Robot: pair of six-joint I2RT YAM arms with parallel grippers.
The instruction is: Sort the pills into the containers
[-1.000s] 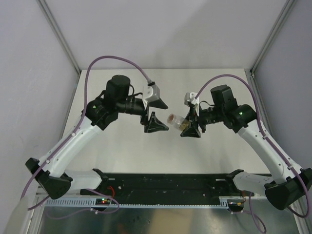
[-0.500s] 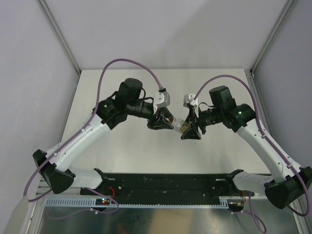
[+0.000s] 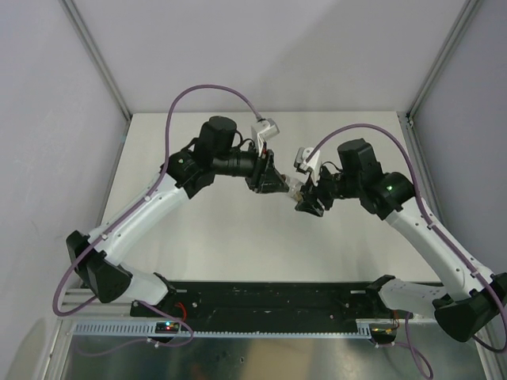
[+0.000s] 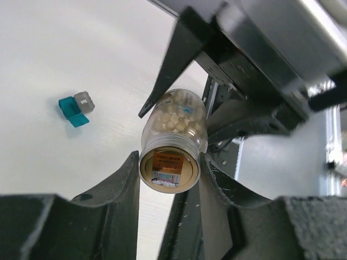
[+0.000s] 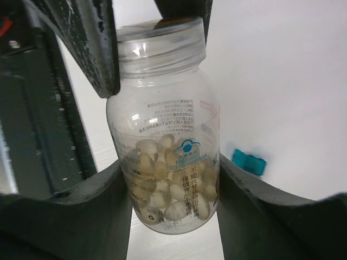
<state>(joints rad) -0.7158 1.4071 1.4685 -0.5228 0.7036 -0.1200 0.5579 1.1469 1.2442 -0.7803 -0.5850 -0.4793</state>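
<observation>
A translucent pill bottle [image 5: 165,157], partly filled with pale pills, hangs above the white table between both arms [image 3: 291,191]. My right gripper [image 5: 169,179] is shut on its body, one finger on each side. My left gripper [image 4: 169,165] is shut on its capped end [image 4: 169,169], and both of its fingers touch the rim. In the top view the two grippers [image 3: 279,187] [image 3: 306,201] meet tip to tip at mid-table. A small teal box with a grey block beside it lies on the table, and shows again in the right wrist view [image 5: 249,162]. The arms hide it in the top view.
The white table [image 3: 198,237] is bounded by grey walls on three sides. A black rail with both arm bases [image 3: 269,297] runs along the near edge. Purple cables [image 3: 214,91] arch above each arm.
My left gripper swung right from open and apart to the bottle's cap and closed on it. The right gripper kept hold of the bottle and shifted slightly up the table.
</observation>
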